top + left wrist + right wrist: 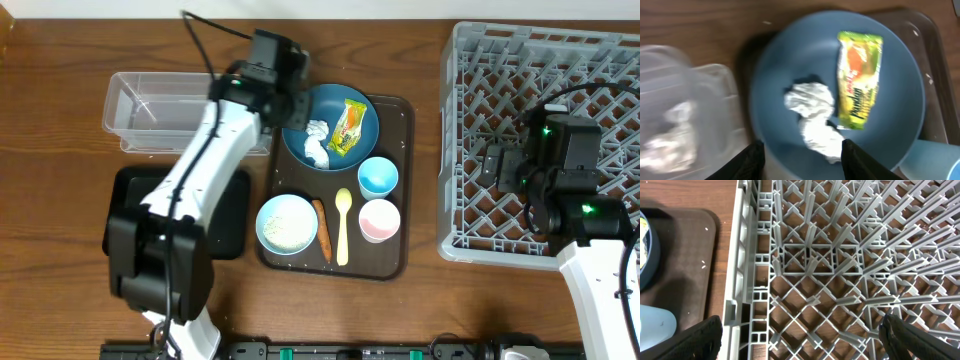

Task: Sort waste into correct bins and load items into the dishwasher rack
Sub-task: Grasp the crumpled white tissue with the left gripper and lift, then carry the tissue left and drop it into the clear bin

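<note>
Crumpled white tissue (812, 112) and a yellow-green wrapper (860, 75) lie on the dark-blue plate (790, 65). My left gripper (801, 155) hangs open just above the plate's (320, 105) left rim, next to the tissue (317, 140), with nothing between its fingers. More crumpled tissue (670, 135) sits in the clear tub (715, 100). On the brown tray (400, 110) are a light-blue bowl of rice (287, 223), a carrot stick (322, 228), a spoon (343, 225), a blue cup (378, 176) and a pink cup (379, 220). My right gripper (800, 340) is open and empty over the grey rack (840, 255).
The clear tub (140, 110) stands at the back left, with the black tray (235, 215) in front of it, partly under my left arm. The rack (470, 60) fills the right side, close beside the brown tray (685, 255).
</note>
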Tool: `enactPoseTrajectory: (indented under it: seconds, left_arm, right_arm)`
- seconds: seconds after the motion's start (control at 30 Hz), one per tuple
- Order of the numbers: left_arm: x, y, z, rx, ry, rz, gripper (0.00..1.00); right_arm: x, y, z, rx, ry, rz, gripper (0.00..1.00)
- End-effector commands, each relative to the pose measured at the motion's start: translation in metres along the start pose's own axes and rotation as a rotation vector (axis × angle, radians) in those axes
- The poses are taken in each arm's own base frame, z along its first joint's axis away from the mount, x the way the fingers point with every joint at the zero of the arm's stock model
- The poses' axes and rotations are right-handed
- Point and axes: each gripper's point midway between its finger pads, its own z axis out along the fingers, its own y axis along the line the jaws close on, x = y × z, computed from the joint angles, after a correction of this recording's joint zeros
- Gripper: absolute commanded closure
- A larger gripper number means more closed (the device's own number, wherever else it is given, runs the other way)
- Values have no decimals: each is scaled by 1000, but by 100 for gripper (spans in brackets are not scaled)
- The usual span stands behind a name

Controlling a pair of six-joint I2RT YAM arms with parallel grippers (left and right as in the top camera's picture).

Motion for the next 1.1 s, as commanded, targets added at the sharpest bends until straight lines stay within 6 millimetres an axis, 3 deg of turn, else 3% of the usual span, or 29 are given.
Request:
enactPoseTrajectory:
  seconds: [0.0, 0.23, 0.43, 0.5, 0.63, 0.73, 0.87, 0.97, 1.07]
  left_arm:
    - [18, -9, 31, 21, 76, 38, 49]
    - [42, -15, 80, 27, 161, 51, 49]
    - [52, -14, 96, 26, 195, 50, 56]
    - [52, -15, 96, 27, 192, 52, 64]
    - [52, -15, 96, 27, 193, 52, 90]
    - [52, -15, 96, 26, 191, 52, 94]
    - [42, -16, 82, 28, 161, 54, 94]
    - [18, -14, 52, 9, 75, 57, 94]
    - [-8, 2, 11, -81, -32, 54, 94]
  right_arm:
    - [-8, 3, -6, -1, -26, -20, 1]
    - [-7, 3, -6, -1, -23, -20, 1]
    - [-7, 3, -6, -1, -23, -20, 1]
    - [-7, 3, -6, -1, -23, -20, 1]
    - [-7, 3, -6, -1, -22, -20, 1]
    - [-7, 3, -6, -1, -20, -20, 1]
    - [-6, 3, -6, 0, -19, -21, 1]
    - [-7, 3, -6, 0, -19, -21, 1]
    - [-7, 3, -6, 0, -19, -21, 1]
